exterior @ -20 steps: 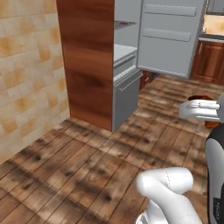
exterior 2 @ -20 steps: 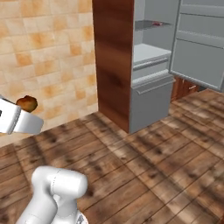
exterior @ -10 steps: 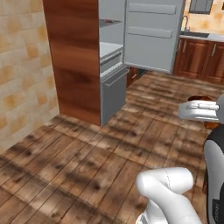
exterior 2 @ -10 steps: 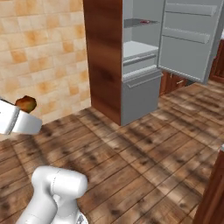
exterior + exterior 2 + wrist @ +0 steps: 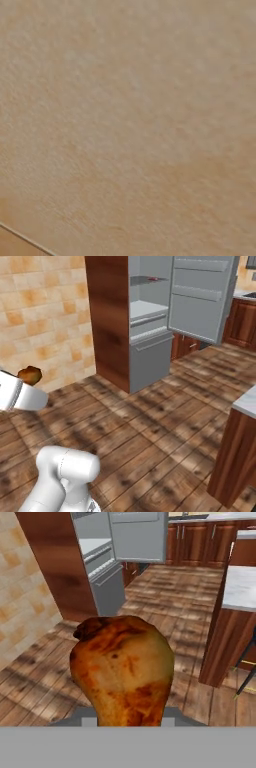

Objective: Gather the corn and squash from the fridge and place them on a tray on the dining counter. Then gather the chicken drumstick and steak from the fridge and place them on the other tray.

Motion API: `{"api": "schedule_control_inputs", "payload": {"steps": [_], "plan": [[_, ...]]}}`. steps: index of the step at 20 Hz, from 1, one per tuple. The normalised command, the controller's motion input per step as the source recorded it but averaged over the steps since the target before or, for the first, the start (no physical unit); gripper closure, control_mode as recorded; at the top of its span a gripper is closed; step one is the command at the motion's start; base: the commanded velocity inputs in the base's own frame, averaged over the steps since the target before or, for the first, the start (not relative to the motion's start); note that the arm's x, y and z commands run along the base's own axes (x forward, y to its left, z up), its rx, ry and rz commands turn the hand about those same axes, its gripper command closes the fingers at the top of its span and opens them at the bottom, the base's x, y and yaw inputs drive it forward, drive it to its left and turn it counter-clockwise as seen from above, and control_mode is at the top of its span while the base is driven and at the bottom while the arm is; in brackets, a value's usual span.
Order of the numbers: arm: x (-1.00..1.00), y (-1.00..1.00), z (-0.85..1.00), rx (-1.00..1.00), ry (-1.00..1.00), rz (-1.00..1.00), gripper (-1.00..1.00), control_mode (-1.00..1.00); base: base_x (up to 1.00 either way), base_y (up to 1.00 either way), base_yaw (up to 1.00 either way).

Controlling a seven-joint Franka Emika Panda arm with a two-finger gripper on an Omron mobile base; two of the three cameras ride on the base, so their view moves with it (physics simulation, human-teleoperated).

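Filling the middle of the hand view, the drumstick [image 5: 122,669] is a bulbous lump of mottled golden-brown, glossy roasted skin, darker and charred along its top edge. The gripper [image 5: 124,719] pinches it from below, jaws drawn in narrow against its base, fingertips hidden behind the meat. In the right base view the drumstick [image 5: 30,375] shows as a small brown knob beside the white hand. Beyond lie streaky wooden floor planks [image 5: 165,421], a grey fridge [image 5: 150,331] with its door open, and tan tiled wall [image 5: 45,311].

Kitchen — open fridge [image 5: 165,301], wood cabinets [image 5: 197,542], tiled wall [image 5: 45,311].
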Motion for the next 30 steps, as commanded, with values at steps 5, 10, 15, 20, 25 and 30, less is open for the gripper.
{"api": "schedule_control_inputs", "payload": {"steps": [5, 10, 15, 20, 25, 30], "plan": [[0.00, 0.00, 0.00, 0.00, 0.00, 0.00, 1.00, 1.00, -0.36, -0.31, 0.00], [0.00, 0.00, 0.00, 0.00, 0.00, 0.00, 1.00, 1.00, -0.87, -0.99, -0.09], [0.00, 0.00, 0.00, 0.00, 0.00, 0.00, 1.00, 1.00, -0.23, -1.00, -0.22], [0.00, 0.00, 0.00, 0.00, 0.00, 0.00, 1.00, 1.00, 0.02, -1.00, -0.40], [0.00, 0.00, 0.00, 0.00, 0.00, 0.00, 1.00, 1.00, 0.09, -0.94, -0.39], [0.00, 0.00, 0.00, 0.00, 0.00, 0.00, 1.00, 1.00, 0.66, -0.77, -0.26]]}}
